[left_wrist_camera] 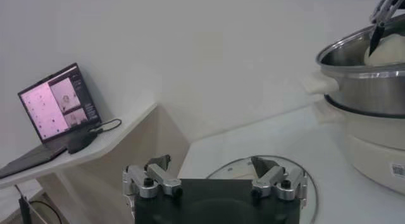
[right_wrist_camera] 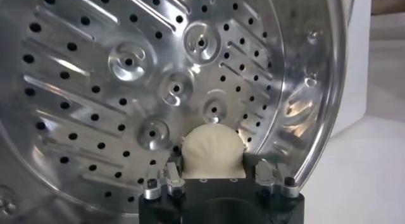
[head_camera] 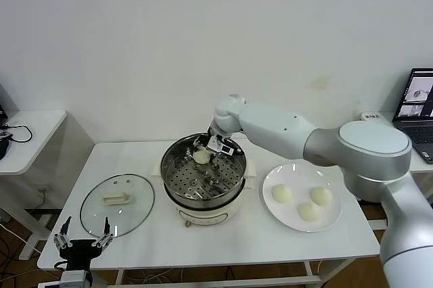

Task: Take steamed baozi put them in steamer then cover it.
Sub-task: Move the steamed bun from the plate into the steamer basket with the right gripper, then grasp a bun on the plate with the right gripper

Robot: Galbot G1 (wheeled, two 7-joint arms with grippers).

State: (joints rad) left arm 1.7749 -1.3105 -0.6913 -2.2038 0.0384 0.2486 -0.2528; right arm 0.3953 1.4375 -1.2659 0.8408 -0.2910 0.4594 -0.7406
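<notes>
Putting the first bun (right_wrist_camera: 212, 149) down on the holey tray of the steamer (head_camera: 177, 154), near the table's back edge, the right gripper (right_wrist_camera: 215, 176) has its fingers on both sides of it. I cannot tell if it grips. Three buns (head_camera: 281, 193) wait on the plate (head_camera: 270, 208). Next it should let go and lift away. The left gripper (head_camera: 83, 241) waits open by the cover (head_camera: 95, 217).

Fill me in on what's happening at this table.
The right hand is down inside the steamer, with one baozi between its fingers over the perforated tray; whether it grips or has let go is unclear. Three more baozi wait on the white plate. The glass cover lies on the table, left hand open near it.
</notes>
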